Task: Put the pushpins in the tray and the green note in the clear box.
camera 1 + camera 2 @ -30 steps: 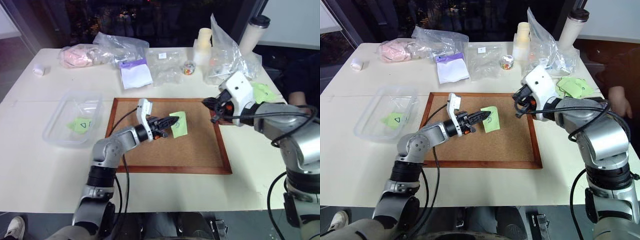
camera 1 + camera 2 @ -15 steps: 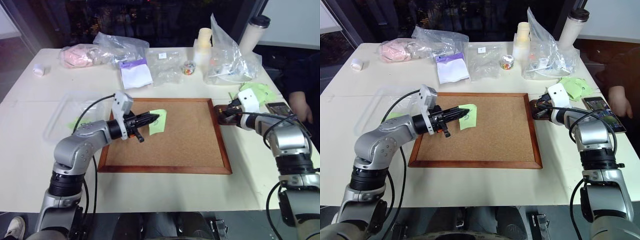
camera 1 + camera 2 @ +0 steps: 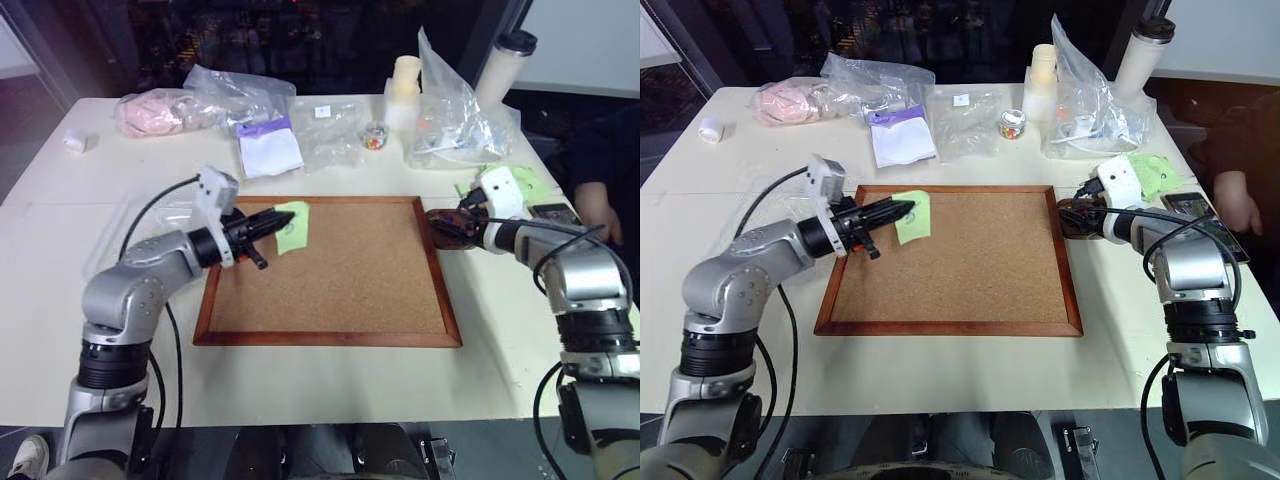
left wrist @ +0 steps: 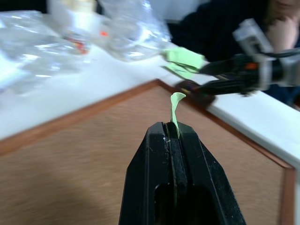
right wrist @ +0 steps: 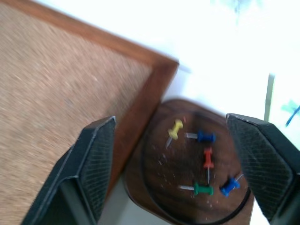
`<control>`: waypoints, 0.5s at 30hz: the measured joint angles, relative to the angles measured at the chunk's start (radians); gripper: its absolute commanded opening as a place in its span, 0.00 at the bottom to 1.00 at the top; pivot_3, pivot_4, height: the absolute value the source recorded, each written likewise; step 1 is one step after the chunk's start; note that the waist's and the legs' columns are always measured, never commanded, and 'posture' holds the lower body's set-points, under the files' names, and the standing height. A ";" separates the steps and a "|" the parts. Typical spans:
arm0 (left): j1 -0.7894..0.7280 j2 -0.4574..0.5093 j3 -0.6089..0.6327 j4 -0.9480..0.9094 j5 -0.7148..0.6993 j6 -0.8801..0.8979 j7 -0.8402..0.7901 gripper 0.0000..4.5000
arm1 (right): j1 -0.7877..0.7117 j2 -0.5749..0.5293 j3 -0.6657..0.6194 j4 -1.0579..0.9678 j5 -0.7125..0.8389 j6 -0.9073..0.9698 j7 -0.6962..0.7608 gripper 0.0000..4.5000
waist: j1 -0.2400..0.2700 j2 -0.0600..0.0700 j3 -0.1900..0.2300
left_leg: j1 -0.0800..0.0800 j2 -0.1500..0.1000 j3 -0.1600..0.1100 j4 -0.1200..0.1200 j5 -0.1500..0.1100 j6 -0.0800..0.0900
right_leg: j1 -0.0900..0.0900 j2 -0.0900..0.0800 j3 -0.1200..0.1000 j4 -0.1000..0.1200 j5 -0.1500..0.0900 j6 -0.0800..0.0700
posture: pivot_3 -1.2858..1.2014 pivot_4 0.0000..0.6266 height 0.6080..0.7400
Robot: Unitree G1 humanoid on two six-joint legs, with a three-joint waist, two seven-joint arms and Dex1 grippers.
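Coloured pushpins [image 5: 202, 159] in tray [image 5: 154, 187] — between parted right pincer [image 5: 180, 173] fingers

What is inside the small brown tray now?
Five pushpins lie in the tray: one yellow, two blue, one red, one green. The open right gripper hovers above it; its fingers hide the tray's edges.

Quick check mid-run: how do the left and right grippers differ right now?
The left gripper has its jaws shut on the green note; the right gripper has its jaws spread wide and holds nothing. The left gripper is above the cork board, near its far left corner; the right gripper is over the tray beside the board's far right corner, where five pushpins lie. Both have two black fingers.
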 measured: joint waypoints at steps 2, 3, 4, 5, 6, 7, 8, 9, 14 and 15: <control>-0.010 0.026 0.024 0.014 0.001 -0.002 0.002 0.00 | 0.012 -0.003 -0.009 -0.087 0.032 0.046 0.019 0.87 | 0.001 0.000 0.000 | 0.000 0.000 0.000 0.000 0.000 0.000 | 0.000 0.000 0.000 0.000 0.000 0.000 | 0.52 0.24 1.00; -0.016 0.045 0.041 0.028 0.004 -0.007 0.002 0.00 | 0.022 -0.005 -0.011 -0.139 0.056 0.069 0.036 0.87 | 0.001 0.000 0.000 | 0.000 0.000 0.000 0.000 0.000 0.000 | 0.000 0.000 0.000 0.000 0.000 0.000 | 0.52 0.24 1.00; -0.024 0.062 0.052 0.048 0.008 -0.019 0.002 0.00 | 0.032 -0.009 -0.010 -0.183 0.072 0.081 0.053 0.87 | 0.001 0.000 0.000 | 0.000 0.000 -0.001 0.000 0.000 0.000 | 0.000 0.000 0.000 0.000 0.000 0.000 | 0.52 0.24 1.00; -0.037 0.087 0.079 0.095 0.019 -0.042 0.003 0.00 | 0.048 -0.020 0.002 -0.256 0.096 0.091 0.080 0.87 | 0.001 0.000 0.000 | 0.000 0.000 -0.001 0.000 -0.001 0.001 | 0.000 0.000 0.000 0.000 0.000 0.000 | 0.52 0.24 1.00; -0.046 0.106 0.104 0.133 0.030 -0.058 0.007 0.00 | 0.055 -0.025 0.010 -0.305 0.113 0.096 0.099 0.87 | -0.001 0.000 0.000 | 0.000 0.000 -0.001 0.000 -0.002 0.004 | 0.000 0.001 0.000 0.000 0.000 0.000 | 0.52 0.24 1.00; -0.051 0.120 0.126 0.167 0.039 -0.075 0.008 0.00 | 0.059 -0.029 0.015 -0.342 0.126 0.102 0.112 0.87 | -0.001 0.000 0.000 | 0.000 0.000 -0.002 0.000 -0.003 0.005 | 0.000 0.001 0.000 0.000 0.000 0.000 | 0.52 0.24 1.00; -0.054 0.135 0.135 0.200 0.049 -0.092 0.006 0.00 | 0.059 -0.028 0.018 -0.367 0.136 0.108 0.120 0.87 | 0.000 0.000 0.000 | 0.000 0.000 -0.002 0.000 -0.003 0.005 | 0.000 0.000 0.000 0.000 0.000 0.000 | 0.52 0.24 1.00; -0.054 0.150 0.140 0.232 0.059 -0.108 0.003 0.00 | 0.059 -0.028 0.023 -0.383 0.145 0.114 0.124 0.87 | 0.001 0.000 0.000 | 0.000 0.000 -0.002 0.000 -0.003 0.005 | 0.000 0.000 0.000 0.000 0.000 0.000 | 0.52 0.24 1.00; -0.040 0.232 0.170 0.409 0.132 -0.196 -0.017 0.00 | 0.061 -0.017 0.059 -0.396 0.153 0.125 0.118 0.87 | 0.002 -0.001 0.000 | 0.000 0.000 0.001 0.000 -0.003 0.005 | -0.001 0.000 -0.001 0.000 0.000 0.000 | 0.52 0.24 1.00; -0.037 0.238 0.180 0.440 0.139 -0.203 -0.018 0.00 | 0.061 -0.017 0.060 -0.394 0.153 0.125 0.117 0.87 | 0.003 -0.001 0.000 | -0.001 0.000 0.001 0.000 -0.003 0.005 | -0.001 0.000 -0.001 0.000 0.000 0.000 | 0.52 0.24 1.00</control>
